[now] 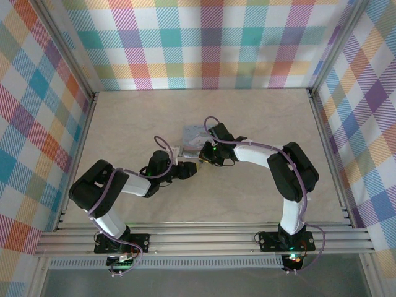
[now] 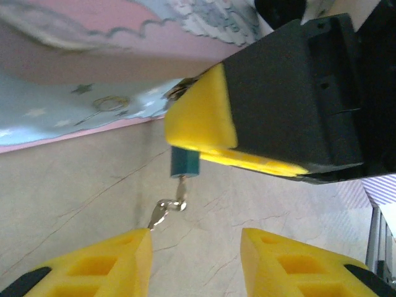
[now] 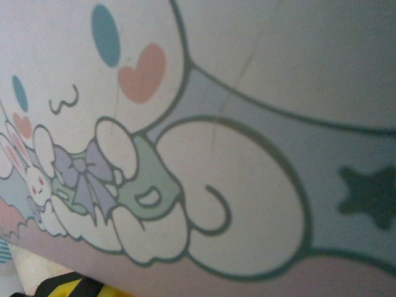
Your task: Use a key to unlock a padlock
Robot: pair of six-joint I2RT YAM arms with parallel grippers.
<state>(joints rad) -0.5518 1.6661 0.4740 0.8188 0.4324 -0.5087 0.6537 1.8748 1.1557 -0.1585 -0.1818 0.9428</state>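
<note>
Beside tin box (image 2: 93, 37), small teal padlock (image 2: 184, 162)

Top view overhead, far; both wrist views close on tin box (image 3: 247, 93).

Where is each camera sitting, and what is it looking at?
Top external: above and behind the arms, looking down at the table; both arms, left hand and right hand meeting by the tin box.
Left wrist: on the left arm, looking past the open left hand at the right hand pinching the padlock, key hanging below.
Right wrist: close against the tin box's cartoon print; one yellow fingertip shows.
Shared: all see the tin box.
</note>
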